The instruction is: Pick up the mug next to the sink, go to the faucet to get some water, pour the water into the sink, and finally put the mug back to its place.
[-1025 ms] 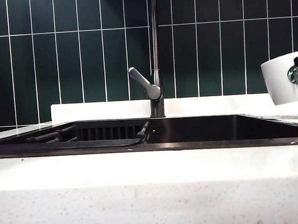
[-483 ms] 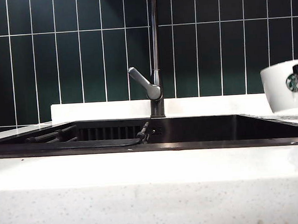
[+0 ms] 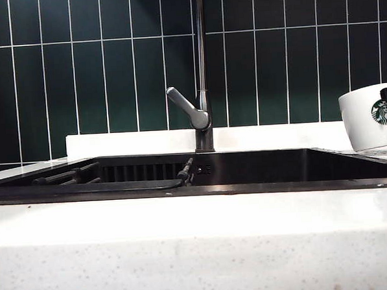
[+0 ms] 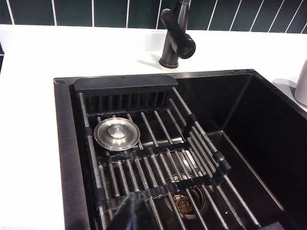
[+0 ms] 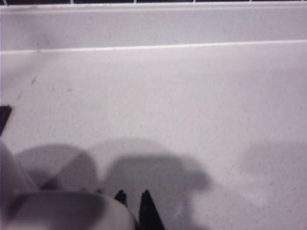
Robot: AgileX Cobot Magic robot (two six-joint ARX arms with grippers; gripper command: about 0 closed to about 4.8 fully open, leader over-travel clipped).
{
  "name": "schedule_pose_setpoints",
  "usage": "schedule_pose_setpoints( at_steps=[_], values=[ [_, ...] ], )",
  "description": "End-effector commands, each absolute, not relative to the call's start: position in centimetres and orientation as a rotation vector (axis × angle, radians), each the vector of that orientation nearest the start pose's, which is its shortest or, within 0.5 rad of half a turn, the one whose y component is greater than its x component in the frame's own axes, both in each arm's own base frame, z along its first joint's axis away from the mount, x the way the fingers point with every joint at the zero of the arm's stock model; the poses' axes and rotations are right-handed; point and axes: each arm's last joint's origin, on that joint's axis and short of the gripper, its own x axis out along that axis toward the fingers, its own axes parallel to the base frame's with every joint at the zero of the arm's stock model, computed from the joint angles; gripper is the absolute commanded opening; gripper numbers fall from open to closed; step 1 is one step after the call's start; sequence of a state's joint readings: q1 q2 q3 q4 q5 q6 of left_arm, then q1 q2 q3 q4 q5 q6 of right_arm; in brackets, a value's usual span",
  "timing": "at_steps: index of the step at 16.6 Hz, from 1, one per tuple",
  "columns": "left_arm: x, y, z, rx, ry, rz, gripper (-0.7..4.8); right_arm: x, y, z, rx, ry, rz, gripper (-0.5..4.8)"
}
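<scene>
Mug [image 3: 371, 117] sits on the counter right of the sink [image 3: 259, 167], my right gripper [image 5: 134, 203] beside it, jaw state unclear, left gripper [image 4: 130, 214] pressed together above the basin

A: What is seen of the left end effector [image 4: 130, 214]?
B: Only a black, blurred, tapering tip, shown at the lower edge.
A: And the right end effector [image 5: 135, 207]?
B: Two black pointed fingertips [image 5: 147, 211] are seen, low in the frame.
</scene>
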State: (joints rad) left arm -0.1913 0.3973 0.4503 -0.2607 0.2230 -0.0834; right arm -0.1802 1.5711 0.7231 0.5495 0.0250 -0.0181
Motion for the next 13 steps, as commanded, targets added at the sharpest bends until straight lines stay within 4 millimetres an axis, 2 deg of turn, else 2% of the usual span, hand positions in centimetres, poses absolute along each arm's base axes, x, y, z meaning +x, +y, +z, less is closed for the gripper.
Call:
schedule_pose_setpoints(
  at_steps=[1, 6, 9, 13],
  values=[
    [10.9, -2.8, 26.1, -0.088, 0.210, -0.409, -0.06, 31.5, -5.8, 20.0, 0.020, 0.287, -0.197, 0.54],
    [10.9, -2.8, 26.1, -0.087, 0.210, -0.410, -0.06, 31.1, -5.7, 19.5, 0.026, 0.371, -0.196, 0.55],
    [10.9, -2.8, 26.1, -0.085, 0.210, -0.410, -0.06, 30.7, -5.6, 19.4, 0.031, 0.420, -0.196, 1.26],
    [10.9, -2.8, 26.1, -0.084, 0.211, -0.410, -0.06, 30.2, -5.5, 19.5, 0.034, 0.460, -0.195, 1.27]
  ],
)
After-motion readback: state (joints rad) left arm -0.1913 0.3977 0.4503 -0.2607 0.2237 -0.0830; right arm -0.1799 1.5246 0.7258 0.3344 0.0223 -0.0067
